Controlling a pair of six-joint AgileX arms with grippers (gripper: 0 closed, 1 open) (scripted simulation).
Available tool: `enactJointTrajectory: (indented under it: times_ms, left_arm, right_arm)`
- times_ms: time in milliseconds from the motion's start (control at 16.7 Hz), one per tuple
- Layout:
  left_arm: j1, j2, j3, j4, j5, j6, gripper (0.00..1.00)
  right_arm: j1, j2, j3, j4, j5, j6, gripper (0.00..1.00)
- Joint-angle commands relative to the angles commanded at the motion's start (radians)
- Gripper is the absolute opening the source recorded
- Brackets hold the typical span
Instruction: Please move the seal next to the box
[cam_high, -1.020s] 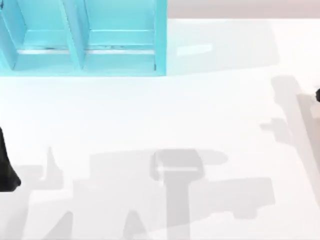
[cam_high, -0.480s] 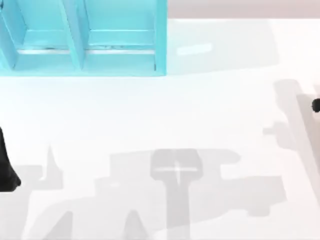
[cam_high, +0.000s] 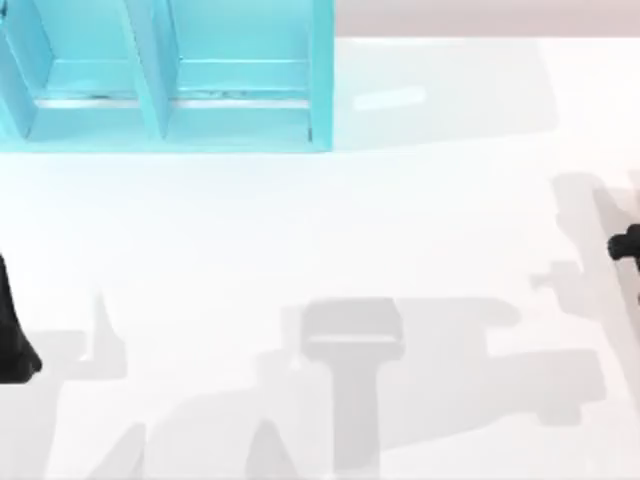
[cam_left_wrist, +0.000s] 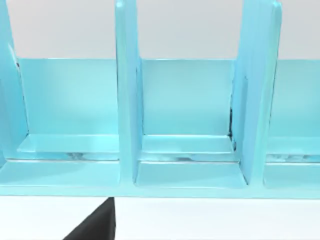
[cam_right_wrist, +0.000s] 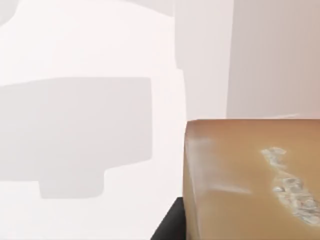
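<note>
A: What sits nearest the right wrist camera?
B: The seal (cam_right_wrist: 250, 180), tan-brown with white markings on one face, right up against the lens above the white surface (cam_right_wrist: 90, 60). Whether the right claw pinches it I cannot tell.
A: And from above?
B: The right arm (cam_high: 625, 243) pokes in at the surface's right edge, the left arm (cam_high: 12, 335) at its left edge; its claw state I cannot tell.
A: Farthest back?
B: The blue box (cam_high: 170, 75) at the far left corner, its dividers facing the left wrist camera
</note>
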Motion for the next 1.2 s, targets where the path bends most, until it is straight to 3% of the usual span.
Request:
enactJointTrajectory:
  times_ms: [60,840,1200]
  left_arm:
    - [0.0,0.0,0.0,0.0,0.0,0.0,1.0]
    - [0.0,0.0,0.0,0.0,0.0,0.0,1.0]
    - [0.0,0.0,0.0,0.0,0.0,0.0,1.0]
  right_arm:
    - [0.0,0.0,0.0,0.0,0.0,0.0,0.0]
    - [0.0,0.0,0.0,0.0,0.0,0.0,0.98]
    - [0.0,0.0,0.0,0.0,0.0,0.0,1.0]
